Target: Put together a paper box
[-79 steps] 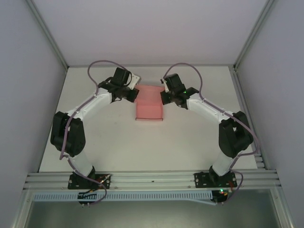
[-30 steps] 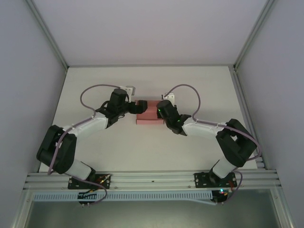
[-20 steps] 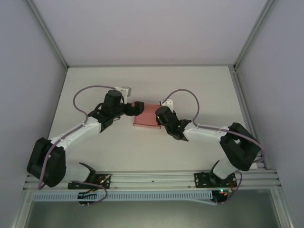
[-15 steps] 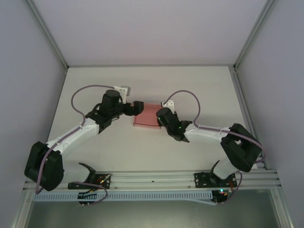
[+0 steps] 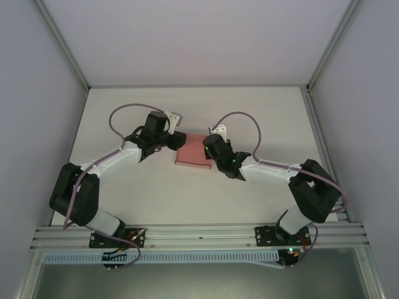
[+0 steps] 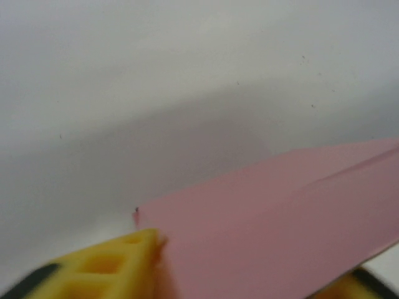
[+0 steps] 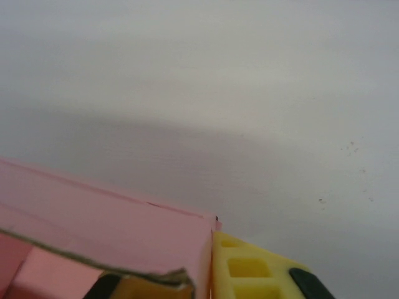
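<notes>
From the top view I see the pink box [image 5: 191,153] held up above the white worktop [image 5: 124,187], mid-depth and about centred between the arms. The left end effector [image 5: 178,139] is at its far left corner, and the right end effector [image 5: 209,149] is at its right edge. Both are touching the card.

On the left wrist view, a flat pink panel of the box [image 6: 280,218] slants across the lower right, with a fold line along it. The left end effector [image 6: 240,277] has one yellow finger [image 6: 112,268] against the panel's near corner and the other peeking out under its right edge. I cannot tell whether it is clamped on the card.

On the right wrist view, the right end effector [image 7: 199,280] is pressed together on a wall of the box [image 7: 93,224], with a yellow finger [image 7: 255,274] on its outer side. The card's cut edge runs across the bottom left.
</notes>
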You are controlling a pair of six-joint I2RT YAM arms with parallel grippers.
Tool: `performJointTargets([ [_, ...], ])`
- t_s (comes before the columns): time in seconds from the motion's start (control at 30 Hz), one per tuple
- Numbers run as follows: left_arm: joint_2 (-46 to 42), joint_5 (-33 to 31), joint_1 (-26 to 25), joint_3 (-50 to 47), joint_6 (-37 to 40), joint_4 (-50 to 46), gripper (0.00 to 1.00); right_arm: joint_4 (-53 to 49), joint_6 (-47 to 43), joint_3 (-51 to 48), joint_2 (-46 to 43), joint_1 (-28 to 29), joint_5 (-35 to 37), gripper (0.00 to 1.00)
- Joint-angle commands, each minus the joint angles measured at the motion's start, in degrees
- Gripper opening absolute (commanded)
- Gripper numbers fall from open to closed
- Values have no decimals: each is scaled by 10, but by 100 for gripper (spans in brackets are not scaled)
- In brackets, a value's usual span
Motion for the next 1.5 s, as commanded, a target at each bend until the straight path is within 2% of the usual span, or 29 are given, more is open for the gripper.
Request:
performJointTargets([
  [0.0,14,20,3,24,5,-10,15,0,-10,19,1,-14,-53,6],
  [0.17,19,59,3,36,-50,8,5,1,-13,47,19,-16,-107,2],
  [0.3,29,74,3,25,-123,45,2,11,23,59,35,-17,-106,1],
  [0.5,36,125,3,4,-219,103,0,72,54,23,33,-12,-104,0],
  [0.73,9,136,-2,-45,-178,102,2,108,26,-27,11,13,-60,0],
  [0.83,-22,136,-4,-84,-149,100,13,124,24,-64,-4,19,-57,0],
  [0.97,-58,137,-4,-114,-128,80,34,127,4,-100,-26,33,-43,0],
  [1.07,-73,136,-5,-125,-127,62,40,140,-38,-122,-35,55,-13,0],
  [1.13,-79,138,-5,-130,-130,50,50,148,-63,-135,-37,75,11,0],
  [1.2,-90,142,-5,-133,-136,38,55,155,-81,-147,-36,95,31,0],
  [1.27,-112,144,-6,-135,-141,20,70,144,-85,-148,-36,106,42,0],
  [1.33,-140,135,-5,-132,-146,-1,92,129,-82,-146,-42,114,57,0],
  [1.37,-153,124,-5,-130,-149,-13,98,127,-83,-147,-45,117,62,0],
  [1.47,-180,74,-4,-116,-166,-66,100,134,-89,-153,-54,123,64,0],
])
